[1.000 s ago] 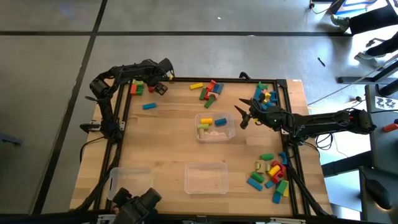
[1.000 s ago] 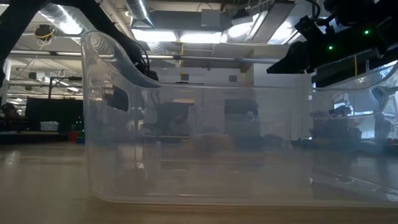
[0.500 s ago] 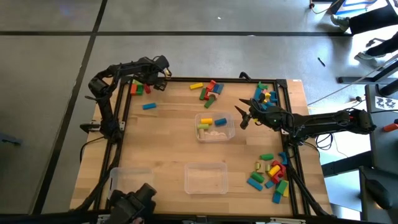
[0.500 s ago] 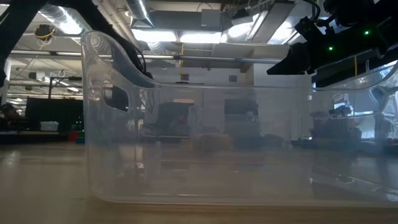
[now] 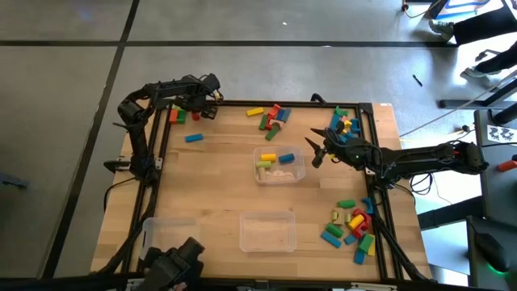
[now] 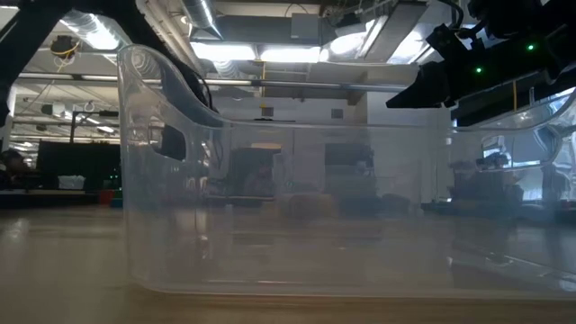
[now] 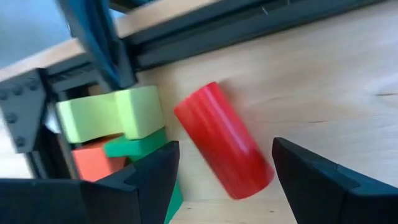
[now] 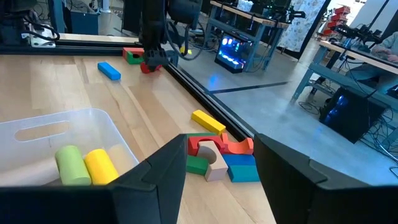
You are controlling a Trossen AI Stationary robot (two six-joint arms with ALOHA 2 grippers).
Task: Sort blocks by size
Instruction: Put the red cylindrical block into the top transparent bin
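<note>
Looking down from the high view, the left gripper point(image 5: 203, 111) hovers at the tabletop's point(image 5: 210, 186) far-left corner by some blocks point(image 5: 178, 115); the right gripper point(image 5: 315, 151) hangs beside the clear tray point(image 5: 279, 174). Left wrist: jaws wide, straddling a red cylinder point(image 7: 222, 149). Right wrist: jaws parted, empty, toward a block cluster point(image 8: 219, 155).

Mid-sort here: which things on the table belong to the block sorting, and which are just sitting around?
Job:
- red cylinder block between the open left gripper fingers
- blue block
- block piles
- yellow and green cylinders in the centre tray

Lying about:
- two empty clear trays
- right gripper, waiting beside the centre tray
</note>
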